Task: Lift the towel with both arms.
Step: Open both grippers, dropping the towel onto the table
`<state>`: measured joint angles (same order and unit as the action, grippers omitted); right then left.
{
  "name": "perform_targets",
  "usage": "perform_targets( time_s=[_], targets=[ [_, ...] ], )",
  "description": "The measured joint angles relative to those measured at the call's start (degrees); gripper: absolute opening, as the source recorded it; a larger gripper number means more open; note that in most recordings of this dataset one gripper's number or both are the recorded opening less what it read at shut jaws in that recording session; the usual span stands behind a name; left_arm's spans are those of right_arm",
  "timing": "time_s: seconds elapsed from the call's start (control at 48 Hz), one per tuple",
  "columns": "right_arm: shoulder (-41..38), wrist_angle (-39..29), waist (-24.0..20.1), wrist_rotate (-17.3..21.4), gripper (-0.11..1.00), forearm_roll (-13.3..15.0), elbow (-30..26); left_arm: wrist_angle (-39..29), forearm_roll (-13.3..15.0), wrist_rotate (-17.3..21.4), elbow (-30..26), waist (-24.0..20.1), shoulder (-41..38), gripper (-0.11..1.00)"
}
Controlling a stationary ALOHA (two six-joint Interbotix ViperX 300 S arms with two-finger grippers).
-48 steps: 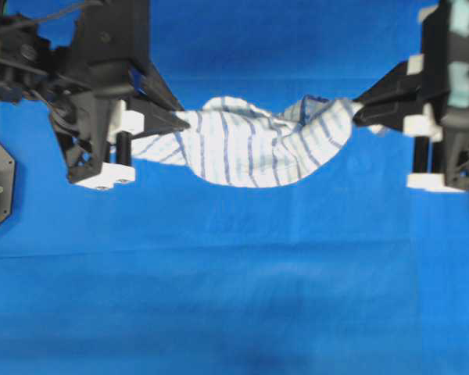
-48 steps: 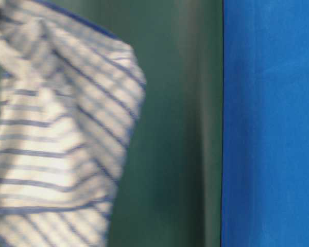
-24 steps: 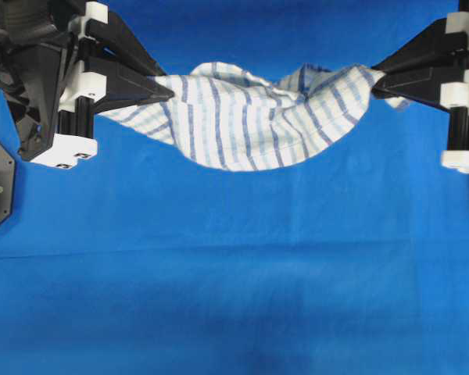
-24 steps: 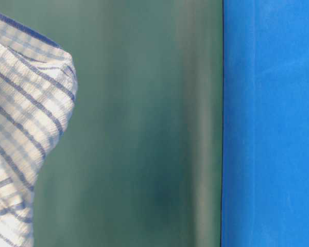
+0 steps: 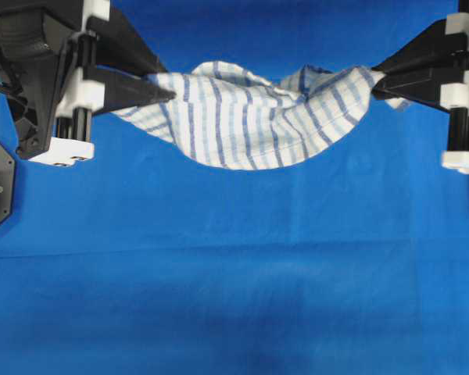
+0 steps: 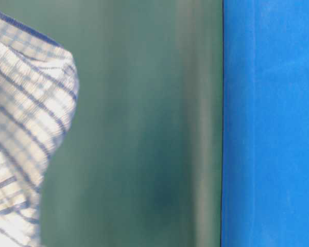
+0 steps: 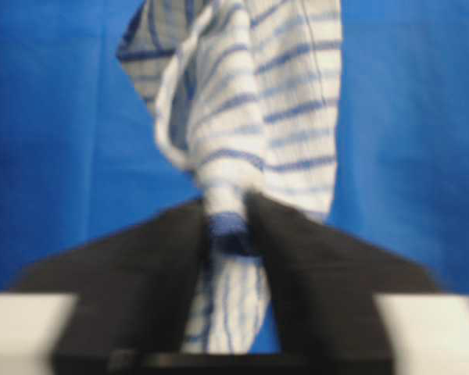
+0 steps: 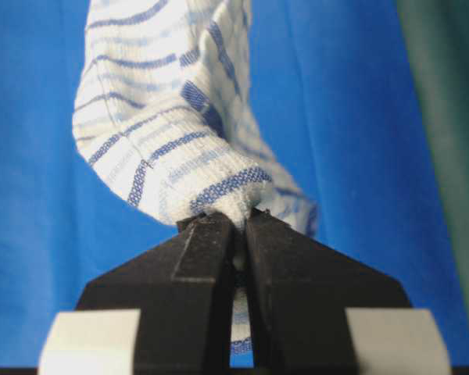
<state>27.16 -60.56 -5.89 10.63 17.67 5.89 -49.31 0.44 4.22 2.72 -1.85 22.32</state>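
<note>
- towel [image 5: 254,117] hangs in the air between the two arms, sagging in the middle, clear of the blue table cloth [image 5: 234,297] — lifted state.
- vs one second ago: the towel then hung lower in the overhead view, more bunched, grippers nearer the middle; now it is spread wider and higher in the picture. Half a second ago to now: almost no change, so the lift looks to have topped out.
- left gripper [image 7: 230,226]: jaws now stand apart with a visible gap, the towel's bunched corner between them. Overhead half a second ago the left tips looked closer together, so the left gripper [image 5: 168,86] seems to be letting go. Cloth still sits in the gap; can't tell if it's truly pinched.
- right gripper [image 8: 240,223]: jaws nearly together, clamped on the towel's other corner, hem poking out at the tips. In overhead, right gripper [image 5: 375,82] holds same spot as half a second ago.
- table-level view: blurred towel [image 6: 26,128] edge at left, same place as half a second ago.
- judgement: lift itself looks done; left release starting — risk is the towel swinging down from the right grip alone.
</note>
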Motion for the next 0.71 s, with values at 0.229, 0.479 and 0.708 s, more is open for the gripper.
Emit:
perform_targets(
  time_s=[0.229,0.479,0.708],
  targets=[
    [0.0,0.0,0.0,0.2,0.68,0.3,0.0,1.4,0.2,-1.0,0.0,0.0,0.2,0.91],
    [0.0,-0.1,0.0,0.3,0.68,0.6,0.0,1.4,0.4,-1.5,1.1,0.0,1.0,0.88],
    [-0.9,0.0,-0.2,0.9,0.68,0.6,2.5,2.4,0.4,-1.6,5.5,0.0,1.0,0.88]
  ],
)
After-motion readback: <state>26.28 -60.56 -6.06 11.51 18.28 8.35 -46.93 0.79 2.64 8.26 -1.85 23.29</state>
